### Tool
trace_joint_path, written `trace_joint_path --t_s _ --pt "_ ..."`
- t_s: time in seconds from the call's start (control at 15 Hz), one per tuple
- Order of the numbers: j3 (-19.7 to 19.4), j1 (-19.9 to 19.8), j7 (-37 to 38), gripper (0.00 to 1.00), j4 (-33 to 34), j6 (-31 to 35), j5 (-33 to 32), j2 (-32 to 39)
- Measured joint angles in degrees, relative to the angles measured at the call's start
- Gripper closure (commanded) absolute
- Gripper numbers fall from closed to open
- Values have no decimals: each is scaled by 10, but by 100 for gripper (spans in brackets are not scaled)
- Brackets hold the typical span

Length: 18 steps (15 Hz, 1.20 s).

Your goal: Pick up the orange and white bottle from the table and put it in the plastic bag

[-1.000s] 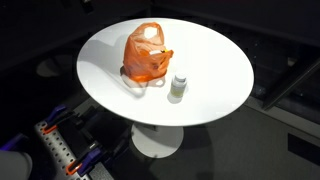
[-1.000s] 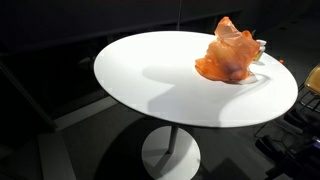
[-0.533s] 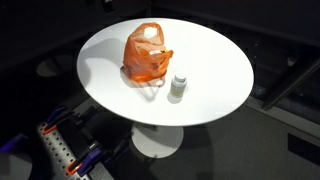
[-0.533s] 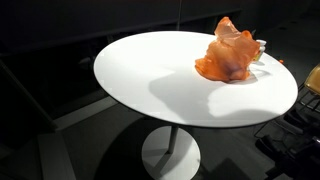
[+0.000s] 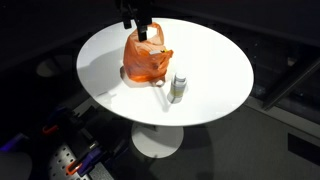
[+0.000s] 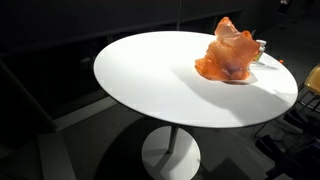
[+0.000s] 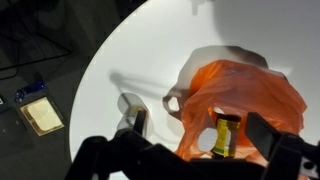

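An orange plastic bag (image 5: 147,58) sits on the round white table (image 5: 215,60); it also shows in the other exterior view (image 6: 232,55) and the wrist view (image 7: 250,95). A small pale bottle with a white cap (image 5: 178,88) stands upright on the table just beside the bag and appears in the wrist view (image 7: 129,104). In the wrist view a bottle with a yellow label and dark cap (image 7: 227,135) shows inside the bag. My gripper (image 5: 142,30) hangs above the bag, open and empty, with its fingers spread on either side of the bottle in the bag.
The table (image 6: 160,80) stands on a single white pedestal (image 5: 158,140) over a dark floor. A rack with coloured parts (image 5: 60,155) stands on the floor near the table's edge. A flat tan object (image 7: 40,115) lies on the floor.
My gripper has come into an exterior view from the top and now hangs over the bag. Its shadow has moved across the table. The bag and the bottle have not moved.
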Motion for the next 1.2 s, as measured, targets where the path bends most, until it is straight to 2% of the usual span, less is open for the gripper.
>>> trace_joint_path --t_s 0.47,0.87,1.2 --pt "-24 -10 54 0 40 22 -32 100" --pt "-25 -6 54 0 40 22 -32 101" --pt "-45 -9 91 0 58 24 -32 127"
